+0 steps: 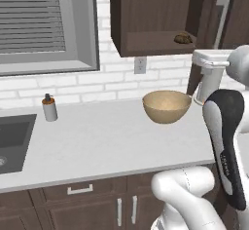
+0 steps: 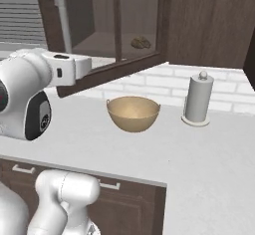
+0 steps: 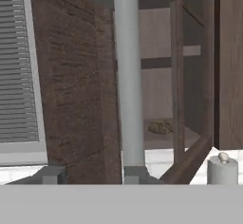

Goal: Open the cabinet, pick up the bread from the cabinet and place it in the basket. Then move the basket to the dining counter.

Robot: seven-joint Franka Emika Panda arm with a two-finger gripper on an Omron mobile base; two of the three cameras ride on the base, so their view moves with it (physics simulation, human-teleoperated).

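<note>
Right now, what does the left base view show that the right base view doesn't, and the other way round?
Left base view: the sink, a soap dispenser beside it, the window blind and a wall outlet.

Right base view: the whole paper towel roll standing on the counter to the right of the basket, partly hidden behind the arm in the left base view.

Both: the basket on the white counter, the bread on the cabinet shelf, and the cabinet door swung open with its handle.

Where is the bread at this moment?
The bread sits on the bottom shelf of the cabinet, above and slightly right of the basket in the left base view.
</note>
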